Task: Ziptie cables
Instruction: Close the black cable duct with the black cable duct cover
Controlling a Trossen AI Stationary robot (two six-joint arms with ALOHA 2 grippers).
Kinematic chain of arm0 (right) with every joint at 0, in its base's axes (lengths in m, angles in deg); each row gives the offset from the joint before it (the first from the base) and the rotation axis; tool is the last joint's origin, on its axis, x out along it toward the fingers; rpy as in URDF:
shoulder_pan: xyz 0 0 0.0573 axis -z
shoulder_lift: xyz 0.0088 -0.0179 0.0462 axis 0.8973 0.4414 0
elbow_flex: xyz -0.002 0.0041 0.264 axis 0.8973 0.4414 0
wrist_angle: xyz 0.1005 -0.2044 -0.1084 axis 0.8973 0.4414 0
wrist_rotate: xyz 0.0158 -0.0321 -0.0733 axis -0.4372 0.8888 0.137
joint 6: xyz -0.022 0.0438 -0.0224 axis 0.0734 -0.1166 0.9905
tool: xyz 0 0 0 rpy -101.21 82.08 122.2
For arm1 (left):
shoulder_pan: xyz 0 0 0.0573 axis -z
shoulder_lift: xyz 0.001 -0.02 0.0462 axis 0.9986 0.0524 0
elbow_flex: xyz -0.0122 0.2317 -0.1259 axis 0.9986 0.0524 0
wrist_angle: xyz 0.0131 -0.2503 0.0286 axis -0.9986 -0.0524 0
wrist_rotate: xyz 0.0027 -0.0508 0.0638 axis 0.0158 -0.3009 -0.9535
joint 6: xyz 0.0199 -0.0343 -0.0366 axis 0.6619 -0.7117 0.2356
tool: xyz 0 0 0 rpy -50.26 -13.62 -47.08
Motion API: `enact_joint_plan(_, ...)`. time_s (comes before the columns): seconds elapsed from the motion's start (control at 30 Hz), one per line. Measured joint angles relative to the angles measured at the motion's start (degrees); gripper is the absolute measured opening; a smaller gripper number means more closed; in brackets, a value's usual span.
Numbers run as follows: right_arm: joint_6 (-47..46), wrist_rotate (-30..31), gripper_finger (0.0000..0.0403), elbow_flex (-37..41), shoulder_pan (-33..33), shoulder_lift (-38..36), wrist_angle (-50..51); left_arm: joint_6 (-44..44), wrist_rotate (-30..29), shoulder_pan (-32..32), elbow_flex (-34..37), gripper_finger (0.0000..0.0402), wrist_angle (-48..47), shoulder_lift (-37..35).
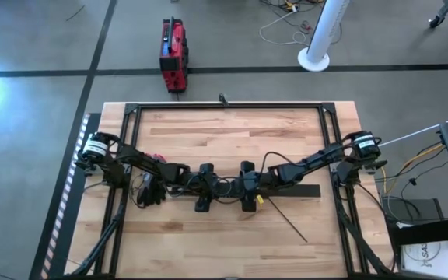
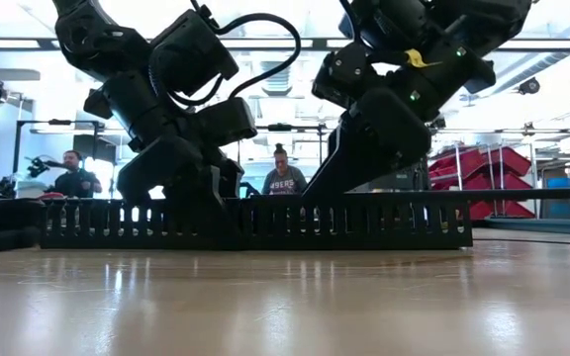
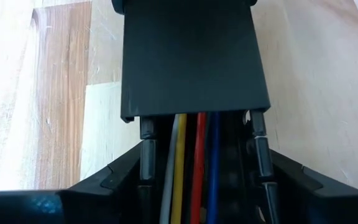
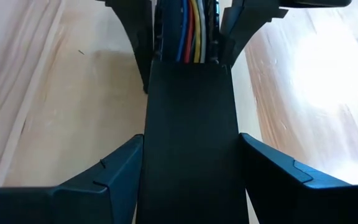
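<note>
Nearest the low camera: long black perforated bar lying flat on the table, both arms down on it from above. Left gripper and right gripper face each other along the bar, close together mid-table. Each wrist view shows fingers closed on either side of the bar, gripping it. Cables (yellow, red, blue, white) run lengthwise inside the bar, between the two grippers. A thin dark strip, likely the ziptie, sticks out from the right arm, above the table. Step judgement: keep wires seated in the channel; pick the strip by one end.
</note>
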State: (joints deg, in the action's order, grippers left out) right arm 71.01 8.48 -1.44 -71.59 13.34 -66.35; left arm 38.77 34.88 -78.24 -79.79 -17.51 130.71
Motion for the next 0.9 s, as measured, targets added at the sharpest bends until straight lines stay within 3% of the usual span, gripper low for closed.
enact_joint_plan(0.67, -1.0, -4.2, 0.0219, 0.2, 0.9, 0.2, -1.1, -0.4, 0.0, 0.1, 0.1, 0.0229, 1.3, 0.0)
enact_joint_plan(0.9, 0.6, -5.3, 0.0218, 0.3, 0.9, 0.4, -3.8, -0.5, -0.2, 0.1, 0.1, 0.0213, 2.5, 0.0)
